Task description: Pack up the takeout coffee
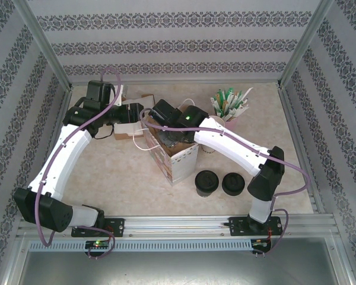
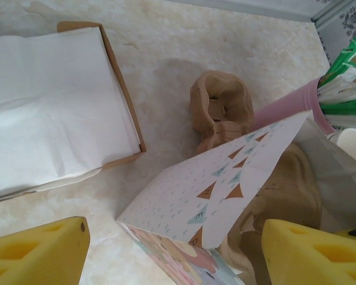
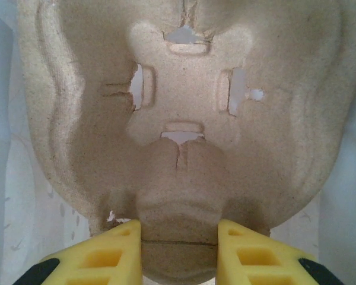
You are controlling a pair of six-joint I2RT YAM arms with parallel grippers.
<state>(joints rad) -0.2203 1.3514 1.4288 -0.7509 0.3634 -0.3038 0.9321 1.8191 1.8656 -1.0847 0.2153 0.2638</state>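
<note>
My right gripper point(image 3: 178, 249) is part open around a tab on the rim of a brown moulded pulp cup carrier point(image 3: 184, 89), with pale bag walls on both sides. From above, that gripper point(image 1: 173, 138) reaches down into the patterned white paper bag point(image 1: 181, 163) at mid-table. My left gripper point(image 2: 175, 252) is open, its yellow fingers point(image 2: 38, 252) spread to either side of the bag's top edge point(image 2: 213, 190) without touching it. Two black-topped round things stand at the front right. The left, taller one point(image 1: 206, 181) looks like the takeout coffee; its cup wall is hard to make out.
A brown box of white napkins point(image 2: 47, 101) lies at the back left. Another pulp carrier point(image 2: 221, 110) rests behind the bag. A pink cup of green packets point(image 1: 228, 107) stands at the back right, with a white cup rim point(image 2: 353, 142) beside it. A squat black stack point(image 1: 233, 184) sits right of the coffee.
</note>
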